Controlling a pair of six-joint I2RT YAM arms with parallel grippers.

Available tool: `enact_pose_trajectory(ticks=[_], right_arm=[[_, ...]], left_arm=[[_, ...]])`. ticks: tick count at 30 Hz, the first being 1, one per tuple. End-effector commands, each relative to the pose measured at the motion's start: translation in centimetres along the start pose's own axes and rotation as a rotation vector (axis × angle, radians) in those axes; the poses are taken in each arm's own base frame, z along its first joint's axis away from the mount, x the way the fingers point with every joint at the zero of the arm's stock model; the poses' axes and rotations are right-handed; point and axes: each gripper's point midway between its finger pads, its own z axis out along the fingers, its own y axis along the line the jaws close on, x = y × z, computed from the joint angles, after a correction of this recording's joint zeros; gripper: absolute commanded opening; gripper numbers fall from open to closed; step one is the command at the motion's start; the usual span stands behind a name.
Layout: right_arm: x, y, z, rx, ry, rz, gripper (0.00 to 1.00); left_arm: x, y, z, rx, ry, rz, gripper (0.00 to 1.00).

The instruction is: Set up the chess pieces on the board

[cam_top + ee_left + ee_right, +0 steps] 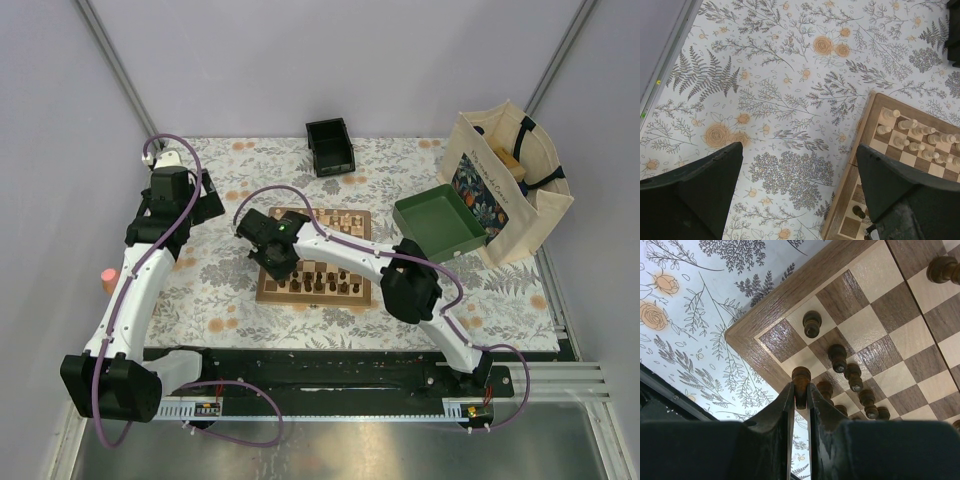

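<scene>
Jaws of the right gripper (pixel 801 394) clamp a tiny dark-brown wooden chess piece (pixel 801 375) just below its knob; it looks light, stiff and topple-prone.

Floral-print cloth (pixel 220 290) covers the tabletop, grey leaves and orange blossoms on white. Small black open bin (pixel 330 147) sits at the far edge of the cloth, near centre. Green square tray (pixel 437 225) sits on the right side, turned at an angle, nothing visible in it. Cream tote bag (pixel 510 190) with a dark floral panel and dark handles stands upright just beside the tray; a tan object (pixel 508 160) pokes out the top, can't tell what. Pink cylinder (pixel 110 281) lies at the left edge, off the cloth. Plain grey walls (pixel 330 60) enclose the table.
</scene>
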Motion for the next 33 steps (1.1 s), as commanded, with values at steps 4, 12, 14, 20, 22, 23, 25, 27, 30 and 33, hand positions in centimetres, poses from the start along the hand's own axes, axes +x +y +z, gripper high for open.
enact_pose_trajectory(ticks=[4, 12, 14, 20, 22, 23, 25, 27, 30, 33], right_arm=[[-0.5, 1.2, 0.0, -0.033, -0.006, -0.028, 0.15], [-0.8, 1.2, -0.4, -0.035, -0.017, -0.028, 0.34], [-1.4, 1.0, -1.3, -0.023, -0.047, -0.027, 0.36], [-4.3, -0.5, -6.3, 0.027, -0.201, -0.011, 0.41], [-5.2, -1.9, -8.2, 0.046, -0.257, 0.025, 0.43], [-5.6, -2.8, -9.5, 0.051, -0.289, 0.061, 0.43], [-6.0, -4.8, -10.9, 0.057, -0.335, 0.134, 0.44], [-6.0, -7.1, -12.1, 0.067, -0.381, 0.215, 0.45], [-5.0, -10.5, -12.5, 0.078, -0.404, 0.33, 0.46], [-3.4, -12.9, -12.0, 0.097, -0.391, 0.409, 0.47]], left_arm=[[-1.5, -0.1, 0.0, 0.004, -0.057, -0.032, 0.99], [-1.5, -0.2, 0.0, 0.011, -0.057, -0.03, 0.99], [-1.5, -0.3, 0.0, 0.014, -0.057, -0.029, 0.99], [-1.4, -0.8, 0.0, 0.049, -0.05, -0.012, 0.99], [-1.1, -1.4, 0.2, 0.082, -0.035, 0.006, 0.99], [-1.0, -1.6, 0.2, 0.098, -0.03, 0.011, 0.99], [-0.7, -2.6, 0.2, 0.154, -0.014, 0.021, 0.99], [-0.1, -3.8, 0.5, 0.211, 0.022, 0.023, 0.99], [1.5, -5.8, 1.0, 0.296, 0.099, 0.034, 0.99], [3.2, -7.5, 1.4, 0.31, 0.149, 0.089, 0.99]])
